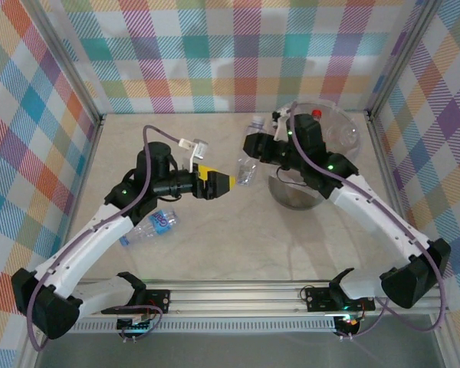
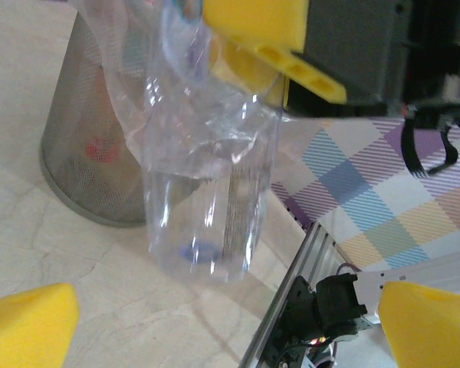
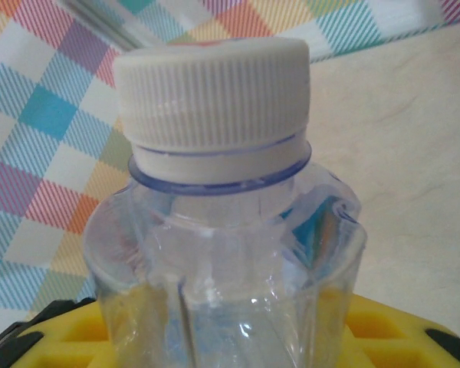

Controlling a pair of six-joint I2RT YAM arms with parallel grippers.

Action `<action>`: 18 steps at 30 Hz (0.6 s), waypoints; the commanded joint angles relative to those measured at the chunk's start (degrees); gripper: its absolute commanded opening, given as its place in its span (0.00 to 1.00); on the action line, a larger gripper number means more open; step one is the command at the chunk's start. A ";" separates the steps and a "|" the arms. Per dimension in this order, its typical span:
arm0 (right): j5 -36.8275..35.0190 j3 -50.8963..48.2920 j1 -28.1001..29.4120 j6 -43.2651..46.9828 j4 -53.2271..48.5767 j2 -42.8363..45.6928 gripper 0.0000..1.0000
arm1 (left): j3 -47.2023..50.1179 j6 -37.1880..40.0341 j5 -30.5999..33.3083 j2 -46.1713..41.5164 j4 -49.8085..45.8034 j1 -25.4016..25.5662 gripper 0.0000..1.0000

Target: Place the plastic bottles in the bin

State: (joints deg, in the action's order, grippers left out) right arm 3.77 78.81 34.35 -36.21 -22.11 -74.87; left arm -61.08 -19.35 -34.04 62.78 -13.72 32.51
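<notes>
Top external view is showing the left gripper [image 1: 224, 183] and the right gripper [image 2: 264, 54] facing each other above the middle of the beige stone-patterned table [image 1: 238, 253]. The right gripper is gripping a clear crumpled plastic bottle with a white ribbed cap [image 2: 207, 199] between its yellow padded fingers [image 2: 253, 23]. This bottle is hanging in the air between both grippers, just beside the large round translucent grey plastic bin [image 1: 291, 195].

In the right wrist view the cap is rising above the yellow pads [image 3: 399, 330], which are pressing the bottle body from both sides.

The left gripper is standing wide open and is holding nothing. In the left wrist view its two yellow fingertips [image 2: 27, 322] are sitting far apart in the lower corners, and the hanging bottle is not touching them.

A clear plastic bottle with a blue label [image 1: 155, 224] is lying on its side on the table, close to the left arm. A bottle with a red cap [image 1: 317, 115] is lying inside the bin.
</notes>
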 commanded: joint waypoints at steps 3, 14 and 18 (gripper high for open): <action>-2.03 4.14 -4.89 6.76 -4.87 4.77 0.44 | -1.60 7.32 -0.54 -6.58 -4.83 0.27 1.00; -4.42 19.34 -14.66 19.93 -20.36 1.60 0.45 | -3.99 17.26 8.65 -13.27 -21.77 0.27 1.00; -7.16 23.79 -15.96 23.33 -23.13 -2.32 0.44 | -2.55 16.47 9.37 -14.34 -20.70 0.27 1.00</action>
State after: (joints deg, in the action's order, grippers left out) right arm -1.15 100.29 18.98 -17.58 -40.93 -74.56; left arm -64.05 -4.19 -26.41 49.45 -33.17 32.51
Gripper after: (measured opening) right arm 0.449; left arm 0.999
